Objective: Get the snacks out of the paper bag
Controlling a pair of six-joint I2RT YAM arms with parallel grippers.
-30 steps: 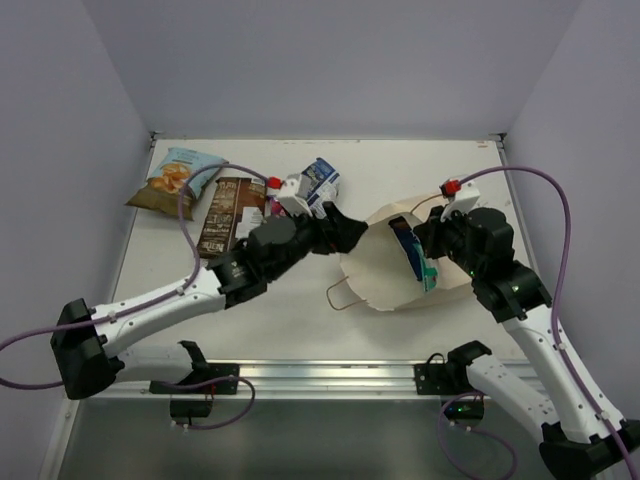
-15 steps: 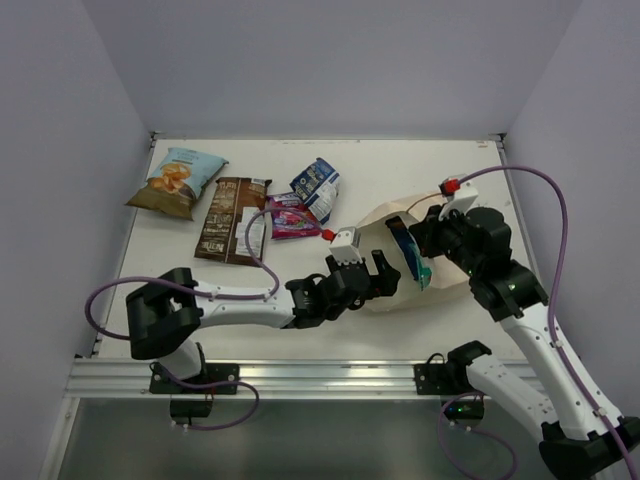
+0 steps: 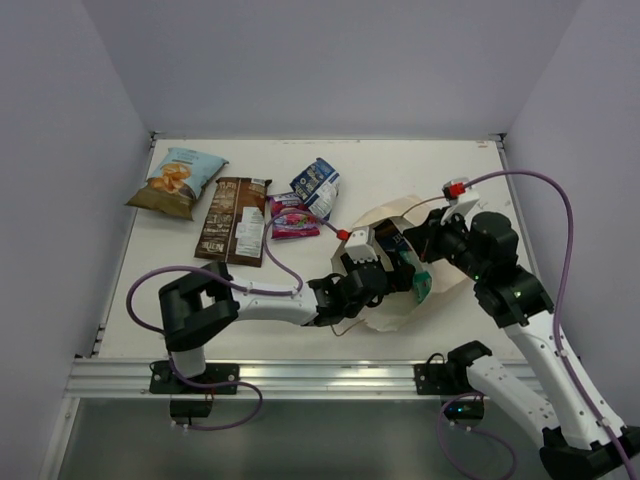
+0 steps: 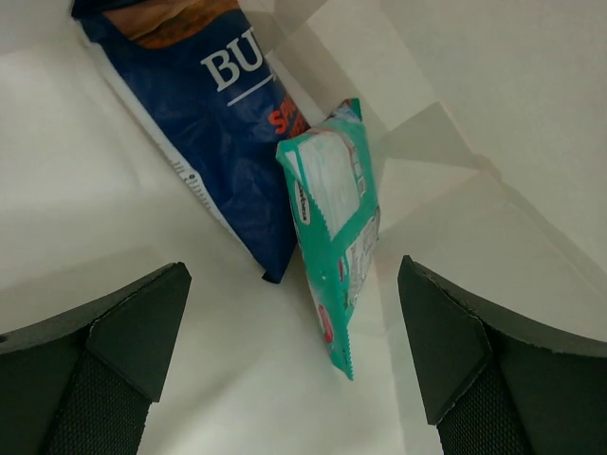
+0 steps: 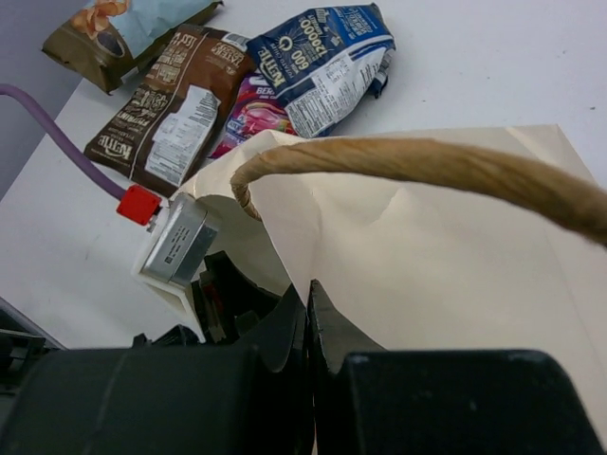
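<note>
The bag (image 3: 388,310) lies on the right part of the bench (image 3: 420,165), with its mouth open toward the left arm. The left claw (image 3: 390,262) is inside the mouth, and its fingers are mostly hidden there. The right claw (image 3: 437,240) holds the bag's far rim. A teal packet (image 3: 422,287) shows in the opening. On the left part lie a chip bag (image 3: 177,182), a brown packet (image 3: 232,218), a magenta packet (image 3: 292,217) and a blue-and-white packet (image 3: 316,186), the last three close together.

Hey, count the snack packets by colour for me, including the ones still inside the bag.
blue-and-white packets: 2
teal-green packet: 1
magenta packet: 1
dark brown packet: 1
light blue chip bag: 1
Total: 6
</note>
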